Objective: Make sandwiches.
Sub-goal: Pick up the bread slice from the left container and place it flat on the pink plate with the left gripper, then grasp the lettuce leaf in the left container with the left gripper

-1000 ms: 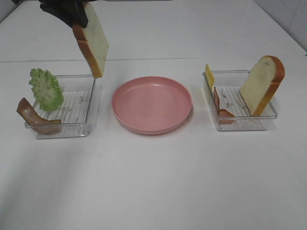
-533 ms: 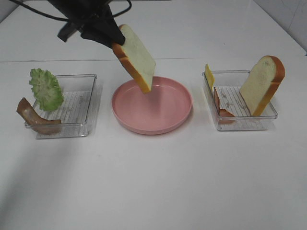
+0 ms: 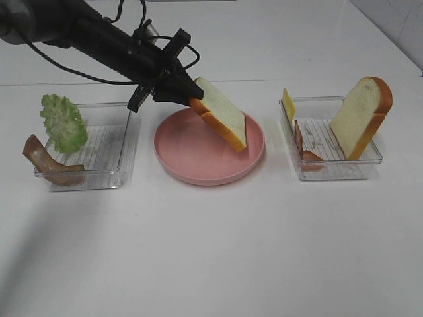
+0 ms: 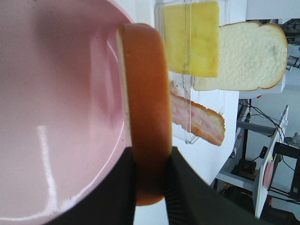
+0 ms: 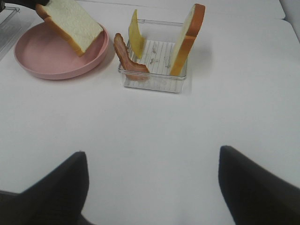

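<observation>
My left gripper [image 3: 187, 96] is shut on the crust end of a white bread slice [image 3: 223, 119] and holds it tilted over the pink plate [image 3: 192, 173]. The slice's lower corner is at the plate's right side; contact cannot be told. In the left wrist view the fingers [image 4: 117, 192] clamp the orange-brown crust [image 4: 145, 103]. A second bread slice [image 3: 362, 115], yellow cheese [image 3: 289, 104] and pinkish ham [image 3: 306, 146] stand in the right tray [image 3: 334, 173]. Green lettuce [image 3: 63, 122] and brown bacon [image 3: 46, 162] lean in the left tray [image 3: 109, 155]. My right gripper [image 5: 152, 187] is open and empty over bare table.
The right gripper does not show in the high view. In the right wrist view the right tray [image 5: 154, 82] lies ahead of it and the plate [image 5: 47, 68] beyond to one side. White table surrounds the trays.
My left gripper has carried the bread slice from above the left tray rightward and down over the plate, tilting it flatter. Nothing else has moved.
</observation>
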Controlling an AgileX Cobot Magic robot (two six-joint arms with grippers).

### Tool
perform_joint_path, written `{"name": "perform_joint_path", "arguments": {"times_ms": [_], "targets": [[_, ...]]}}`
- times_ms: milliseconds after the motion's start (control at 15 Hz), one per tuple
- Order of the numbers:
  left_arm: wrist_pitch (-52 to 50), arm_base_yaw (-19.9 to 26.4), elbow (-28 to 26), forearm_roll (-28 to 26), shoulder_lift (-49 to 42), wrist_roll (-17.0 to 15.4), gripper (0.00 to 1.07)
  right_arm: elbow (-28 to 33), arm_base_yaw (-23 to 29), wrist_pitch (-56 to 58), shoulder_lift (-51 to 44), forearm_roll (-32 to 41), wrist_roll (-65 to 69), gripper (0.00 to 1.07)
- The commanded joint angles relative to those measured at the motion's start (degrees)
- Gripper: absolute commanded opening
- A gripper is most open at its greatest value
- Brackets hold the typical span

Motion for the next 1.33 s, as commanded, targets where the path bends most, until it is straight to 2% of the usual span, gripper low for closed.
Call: {"name": "perform_joint_path", "arguments": {"times_ms": [67, 200, 267, 333, 533, 600, 733, 800, 867, 1000, 1267, 1333], "targets": [[-0.1, -0.4, -0.2, -2.0, 0.9, 1.8, 0.00, 0.1, -0.4, -0.2, -0.6, 0.1, -0.4, 0.73], [0.5, -1.0, -0.2, -1.3, 1.3, 1.8, 0.00, 0.1, -0.4, -0.2, -0.6, 0.1, -0.4, 0.73], [0.5, -1.3, -0.2, -0.3, 1.3, 1.8, 0.04, 0.1, -0.4, -0.2, -0.6, 0.1, -0.4, 0.73], [0.6, -1.3, -0.2, 0.7, 1.3, 1.8, 0.15, 0.1, -0.4, -0.2, -0.6, 0.1, -0.4, 0.73], [3.0, -1.3, -0.7, 1.5, 1.3, 1.9, 0.66, 0.1, -0.4, -0.2, -0.6, 0.1, -0.4, 0.73], [4.2, -1.3, -1.7, 2.0, 1.3, 3.1, 0.71, 0.1, -0.4, -0.2, -0.6, 0.1, -0.4, 0.73], [6.6, -1.1, -5.5, 5.0, 1.3, 4.2, 0.71, 0.1, -0.4, -0.2, -0.6, 0.1, -0.4, 0.73], [8.5, -1.1, -8.7, 8.4, 1.3, 4.0, 0.71, 0.1, -0.4, -0.2, -0.6, 0.1, -0.4, 0.73], [10.8, -1.1, -11.7, 11.7, 1.3, 2.7, 0.71, 0.1, -0.4, -0.2, -0.6, 0.1, -0.4, 0.73], [10.8, -1.3, -14.4, 18.7, 0.2, -3.9, 0.71, 0.1, -0.4, -0.2, -0.6, 0.1, -0.4, 0.73], [10.8, -1.1, -15.1, 25.7, -3.2, -5.7, 0.71, 0.1, -0.4, -0.2, -0.6, 0.1, -0.4, 0.73], [10.8, -1.1, -15.1, 31.6, -5.5, -7.4, 0.71, 0.1, -0.4, -0.2, -0.6, 0.1, -0.4, 0.73]]}}
